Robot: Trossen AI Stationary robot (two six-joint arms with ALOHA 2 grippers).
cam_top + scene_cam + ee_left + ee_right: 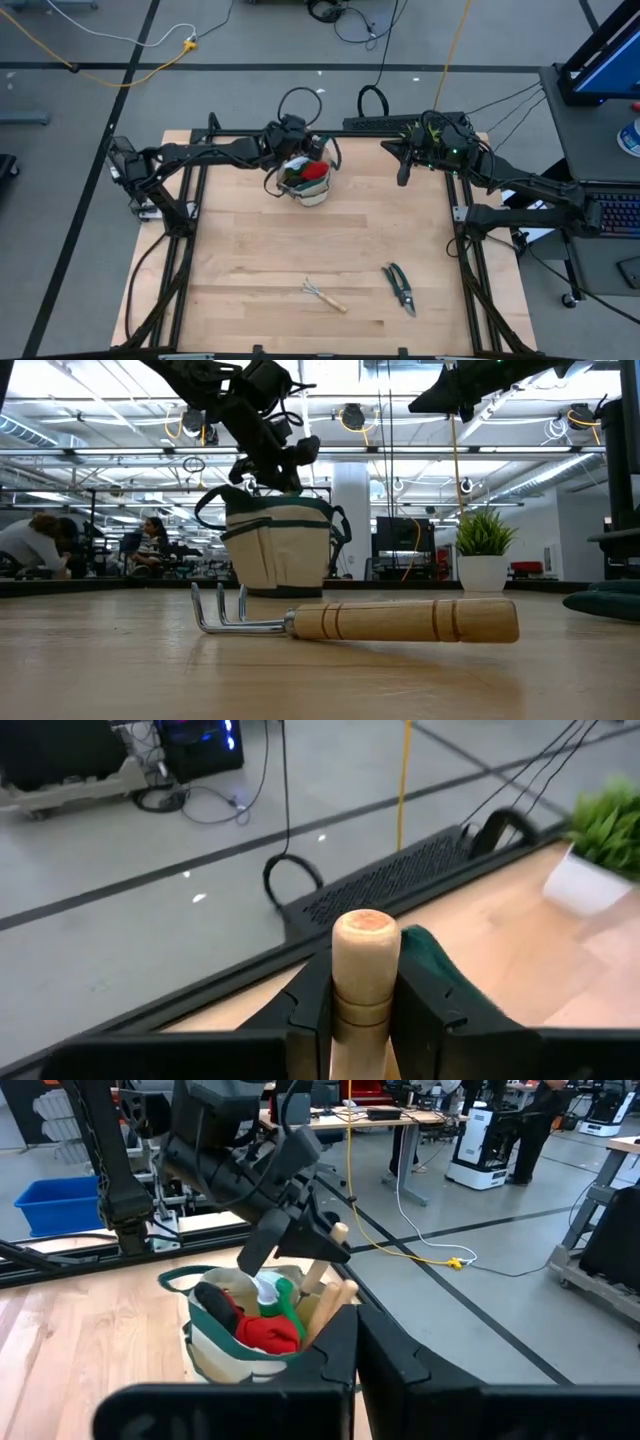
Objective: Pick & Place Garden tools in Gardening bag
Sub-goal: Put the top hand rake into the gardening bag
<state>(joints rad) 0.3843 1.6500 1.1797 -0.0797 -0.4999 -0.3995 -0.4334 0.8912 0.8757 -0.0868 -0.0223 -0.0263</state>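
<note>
Wood table (250, 260): trowel handle (365, 970) is clamped upright by left gripper (300, 150), bag (305, 185) directly below; right gripper (403, 178) shut, idle nearby.

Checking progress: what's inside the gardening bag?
In the gardening bag: red-black glove, green spray bottle, wooden handles; the left gripper holds another. Their heads and anything deeper are covered.

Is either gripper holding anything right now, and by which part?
The left gripper is shut on a wooden-handled tool, gripped near the handle's end, over the gardening bag. The right gripper is shut on nothing.
</note>
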